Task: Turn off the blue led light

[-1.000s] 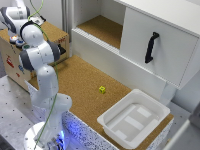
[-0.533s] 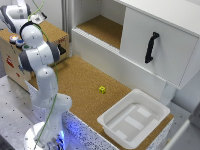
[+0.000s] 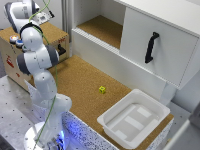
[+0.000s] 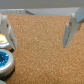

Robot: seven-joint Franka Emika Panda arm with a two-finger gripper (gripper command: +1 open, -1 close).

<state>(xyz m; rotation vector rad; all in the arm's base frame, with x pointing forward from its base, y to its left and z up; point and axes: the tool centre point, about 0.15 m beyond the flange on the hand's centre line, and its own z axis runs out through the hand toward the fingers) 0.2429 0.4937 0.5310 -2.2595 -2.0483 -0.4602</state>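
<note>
The blue led light is a small round blue dome on the cork-topped box, with an orange round button light right beside it. My gripper is open and empty, with one finger close to the two lights and the other finger far across the cork. It does not touch the blue light. In the exterior view the blue light and the orange light sit on the box top at the exterior view's left, partly behind my arm. The hand hovers above that box.
A little yellow cube lies on the cork floor. A white tray stands at the front right. A white cabinet with a black handle and an open shelf fill the back. A blue-violet glow shows at my base.
</note>
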